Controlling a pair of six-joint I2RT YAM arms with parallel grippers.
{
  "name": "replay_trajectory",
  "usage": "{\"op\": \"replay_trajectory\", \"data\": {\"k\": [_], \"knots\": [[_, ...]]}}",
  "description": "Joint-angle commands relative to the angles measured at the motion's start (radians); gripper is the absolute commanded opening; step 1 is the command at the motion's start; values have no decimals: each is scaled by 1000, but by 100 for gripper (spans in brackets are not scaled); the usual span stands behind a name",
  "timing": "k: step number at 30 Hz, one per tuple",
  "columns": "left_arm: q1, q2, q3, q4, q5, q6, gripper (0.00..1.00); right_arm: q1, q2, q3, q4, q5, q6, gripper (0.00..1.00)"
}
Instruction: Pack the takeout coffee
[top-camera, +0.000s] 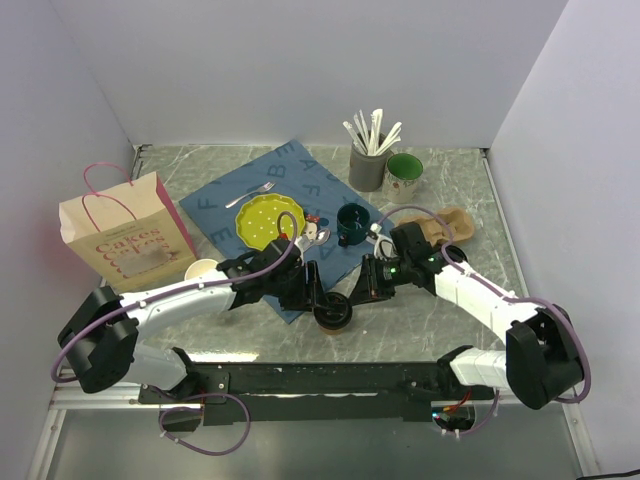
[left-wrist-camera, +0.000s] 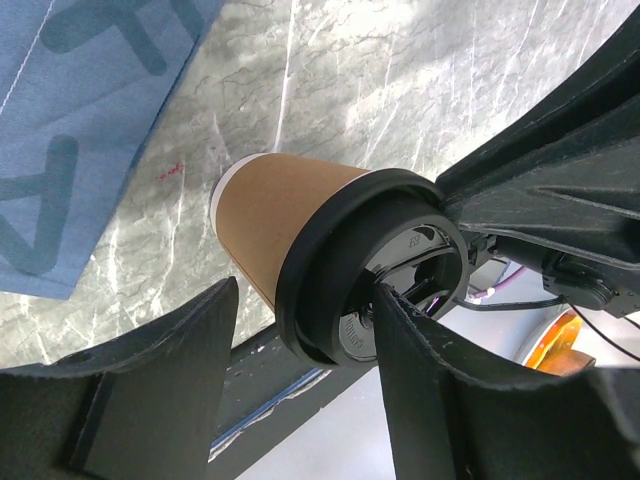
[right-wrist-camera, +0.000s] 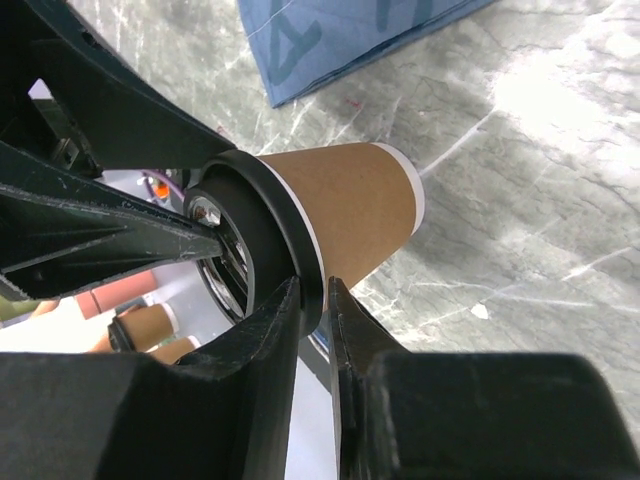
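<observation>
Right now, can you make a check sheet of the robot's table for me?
Surface: grey marbled table, blue letter cloth.
Job's things: takeout coffee upright, black lid on.
Clutter: Cakes paper bag, paper cup, yellow plate, fork, dark green mug, utensil cup, green-lined mug, cup carrier.
Grippers: right gripper pinches the lid rim; left gripper straddles the lid, contact unclear.
Cables: purple cables hang in loops.
Surroundings: white walls.

Takeout coffee (left-wrist-camera: 280, 215): brown kraft, black lid (left-wrist-camera: 315, 275). Cloth (top-camera: 310, 180): blue, darker letter print. Plate (top-camera: 262, 218): yellow-green. Table (top-camera: 455, 185): grey-green marbling. Left bag (top-camera: 120, 235): tan, pink handles.
</observation>
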Motion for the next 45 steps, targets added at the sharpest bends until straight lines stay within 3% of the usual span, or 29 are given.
{"op": "replay_trajectory", "data": {"k": [1,5,14,28,41,45], "knots": [[-14,49,-51,-137,-112,14,61,5,-7,38,-111,114,-33,26],[-20,32,-56,-134,-112,7,62,5,-51,72,-131,13,-17,34],[-29,26,-56,-140,-110,7,62,9,-82,30,-134,-90,-30,41],[-35,30,-56,-151,-122,3,62,23,-10,-52,-60,-38,-22,33],[-38,52,-83,-140,-145,-3,61,23,-27,-197,-13,163,19,24],[-38,49,-82,-131,-135,1,61,25,-77,-131,-74,149,10,27]]}}
